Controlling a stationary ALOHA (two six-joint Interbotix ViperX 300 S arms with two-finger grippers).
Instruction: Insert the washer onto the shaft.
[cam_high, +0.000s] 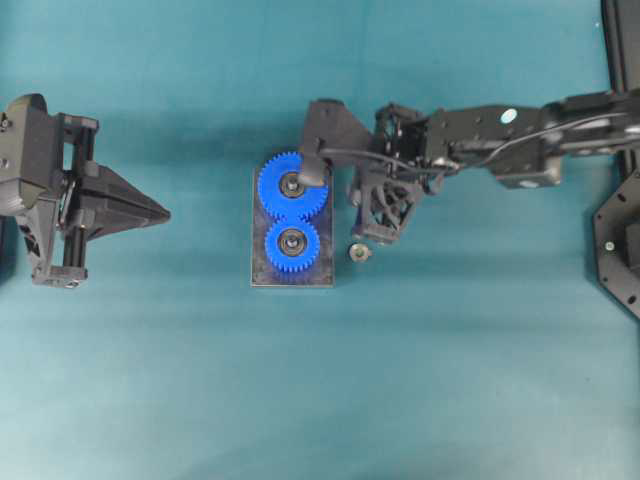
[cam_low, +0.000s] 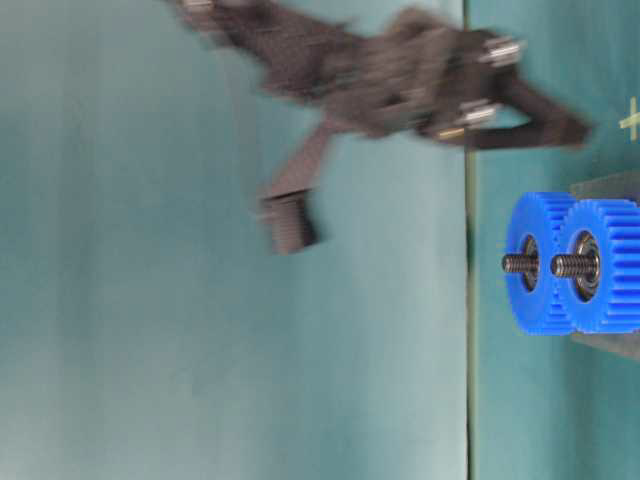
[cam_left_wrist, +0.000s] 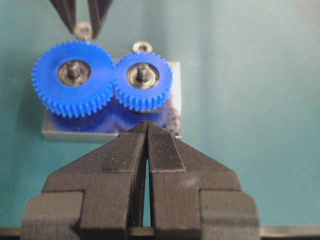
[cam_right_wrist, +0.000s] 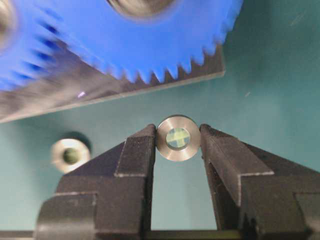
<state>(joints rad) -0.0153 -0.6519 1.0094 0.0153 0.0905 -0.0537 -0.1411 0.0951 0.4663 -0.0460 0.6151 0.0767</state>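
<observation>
I have the right claw (cam_right_wrist: 177, 137) pinching the washer (cam_right_wrist: 178, 138) by its rim, bore clear for a shaft (cam_left_wrist: 74, 69), just beside the gear block (cam_high: 291, 280), whose blue gears (cam_high: 291, 186) crowd the approach, a second washer (cam_right_wrist: 70, 154) lying on the desk (cam_high: 200, 400), left claw (cam_left_wrist: 147, 135) pressed together, parked apart.

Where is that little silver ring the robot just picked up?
In the right wrist view the small silver metal washer sits pinched between the right gripper fingertips, just off the edge of the dark base plate under the blue gears.
</observation>
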